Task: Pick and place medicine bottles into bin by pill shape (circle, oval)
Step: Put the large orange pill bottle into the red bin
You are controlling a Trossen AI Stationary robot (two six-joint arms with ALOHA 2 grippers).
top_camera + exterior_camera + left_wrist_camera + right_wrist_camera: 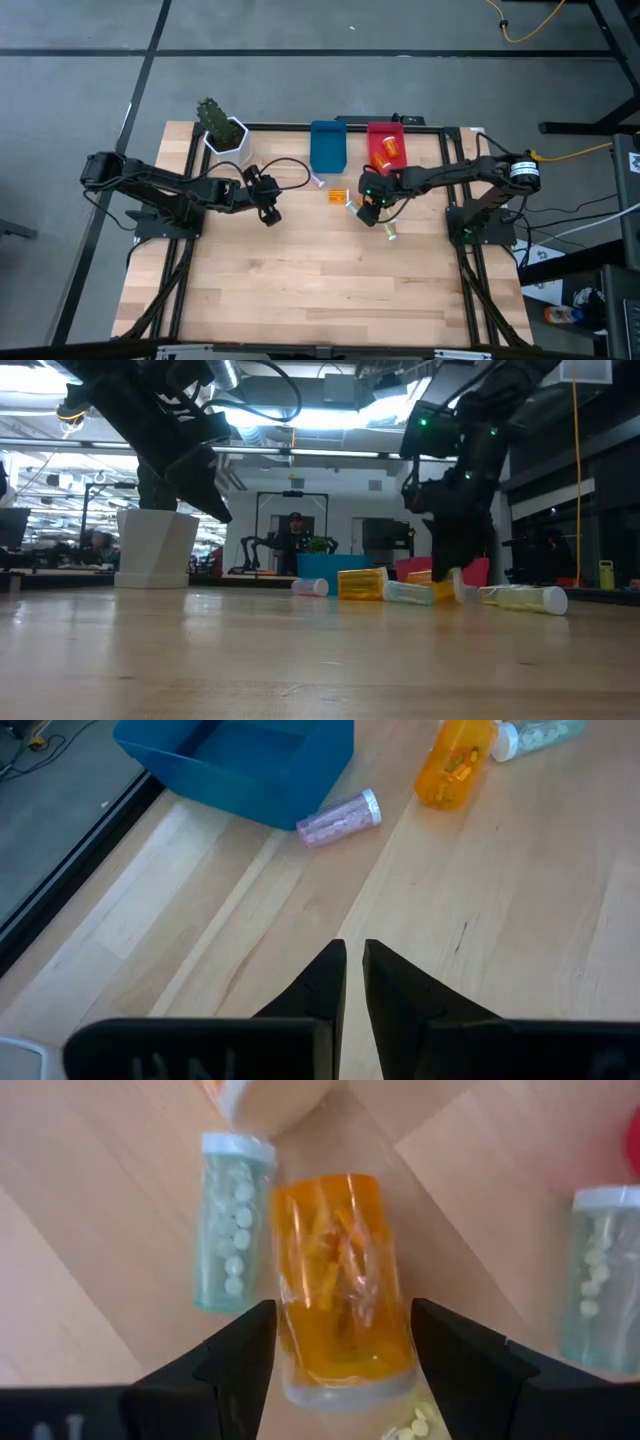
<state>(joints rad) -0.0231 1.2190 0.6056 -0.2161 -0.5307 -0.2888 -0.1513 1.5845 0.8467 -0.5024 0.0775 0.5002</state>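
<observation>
Orange bottle sits between my right gripper's open fingers; red bin holds two, several remain; left gripper closed, idle.

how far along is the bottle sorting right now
Done: the red bin already holds at least two orange bottles; the blue bin looks empty. In hand: the right gripper has its open fingers either side of an orange bottle lying on the table, not yet lifted. Left: teal vials, a purple vial and another orange bottle. The left gripper waits shut above the table.
</observation>
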